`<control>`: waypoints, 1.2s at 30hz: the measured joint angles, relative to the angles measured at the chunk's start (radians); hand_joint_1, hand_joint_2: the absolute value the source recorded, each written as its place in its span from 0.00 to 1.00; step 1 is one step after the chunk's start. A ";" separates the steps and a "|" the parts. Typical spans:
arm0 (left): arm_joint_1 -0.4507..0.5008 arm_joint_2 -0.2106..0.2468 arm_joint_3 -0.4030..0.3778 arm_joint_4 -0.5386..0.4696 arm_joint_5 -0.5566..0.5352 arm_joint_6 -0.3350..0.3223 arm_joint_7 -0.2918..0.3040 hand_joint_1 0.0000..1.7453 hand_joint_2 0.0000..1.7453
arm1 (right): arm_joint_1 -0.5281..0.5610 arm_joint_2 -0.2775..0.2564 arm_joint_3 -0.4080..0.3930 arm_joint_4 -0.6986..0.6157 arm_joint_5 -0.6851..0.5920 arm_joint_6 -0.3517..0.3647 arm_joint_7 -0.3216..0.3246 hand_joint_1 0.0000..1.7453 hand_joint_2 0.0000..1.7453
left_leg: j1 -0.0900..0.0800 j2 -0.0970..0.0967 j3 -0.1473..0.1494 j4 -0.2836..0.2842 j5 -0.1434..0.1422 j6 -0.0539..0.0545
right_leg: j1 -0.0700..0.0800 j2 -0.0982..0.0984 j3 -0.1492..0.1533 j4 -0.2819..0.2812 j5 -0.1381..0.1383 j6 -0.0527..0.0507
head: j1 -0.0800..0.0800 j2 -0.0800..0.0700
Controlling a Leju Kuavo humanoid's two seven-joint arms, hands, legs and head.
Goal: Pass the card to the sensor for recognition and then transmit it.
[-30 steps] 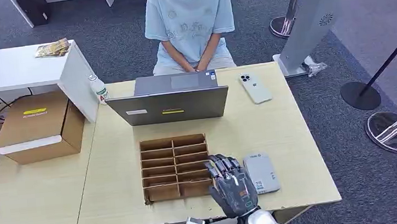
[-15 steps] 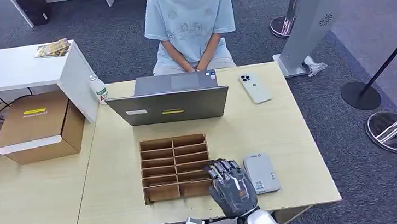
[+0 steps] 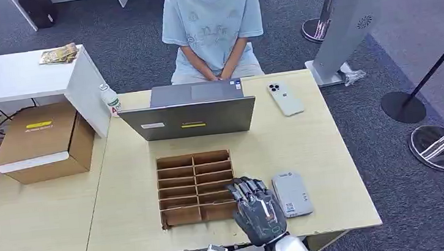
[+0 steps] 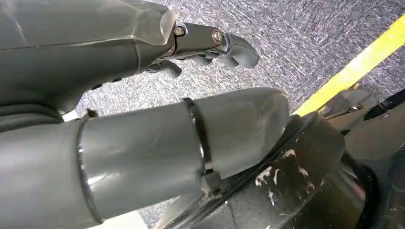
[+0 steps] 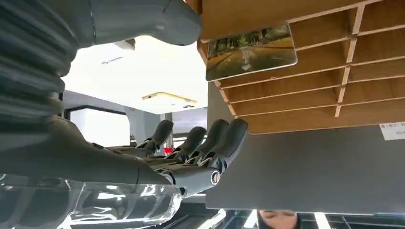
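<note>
The robot's right hand (image 3: 257, 207) hovers low over the pale wooden tabletop (image 3: 308, 148), at the near right corner of the brown cardboard divider box (image 3: 196, 187) and just left of the flat grey card sensor (image 3: 292, 193). Its fingers (image 5: 224, 138) are apart and nearly straight, with nothing between them and the thumb.

The card with a printed landscape picture (image 5: 251, 50) stands on edge in one of the box's nearest compartments, its long edge running along the slot and part of it rising above the divider. In the right wrist view it lies just ahead of the fingertips, closer to the thumb's side, apart from them.

The right hand is plainly the nearer one. The left hand (image 4: 143, 95) hangs beside the robot's body over grey carpet, its fingers loosely curled on nothing.

The next move would likely be a short reach toward the box, so that thumb and fingers can close across the card's two faces.
</note>
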 joint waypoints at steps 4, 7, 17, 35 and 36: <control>0.000 0.000 0.007 0.000 -0.005 0.000 -0.001 0.00 0.00 | 0.000 0.001 0.000 0.000 0.003 0.008 0.005 0.38 1.00 | 0.000 0.000 0.000 0.000 0.000 0.000 | 0.000 0.000 0.000 0.000 0.000 0.000 | 0.000 0.000; 0.000 0.000 0.009 0.000 -0.006 0.000 -0.001 0.00 0.00 | -0.001 0.001 0.000 0.000 0.004 0.008 0.005 0.39 1.00 | 0.000 0.000 0.000 0.000 0.000 0.000 | 0.000 0.000 0.000 0.000 0.000 0.000 | 0.000 0.000; 0.000 0.000 0.012 0.000 -0.007 -0.001 -0.001 0.00 0.00 | -0.005 0.007 0.001 0.009 0.015 0.008 0.008 0.41 1.00 | 0.000 0.000 0.000 0.000 0.000 0.000 | 0.000 0.000 0.000 0.000 0.000 0.000 | 0.000 0.000; 0.000 -0.002 0.015 0.000 -0.009 -0.010 -0.007 0.00 0.00 | -0.017 0.033 0.019 0.034 0.029 0.021 0.008 0.39 1.00 | 0.000 0.000 0.000 0.000 0.000 0.000 | 0.000 0.000 0.000 0.000 0.000 0.000 | 0.000 0.000; 0.000 -0.002 0.015 0.000 -0.010 -0.010 -0.007 0.00 0.00 | -0.018 0.034 0.020 0.035 0.031 0.022 0.008 0.39 1.00 | 0.000 0.000 0.000 0.000 0.000 0.000 | 0.000 0.000 0.000 0.000 0.000 0.000 | 0.000 0.000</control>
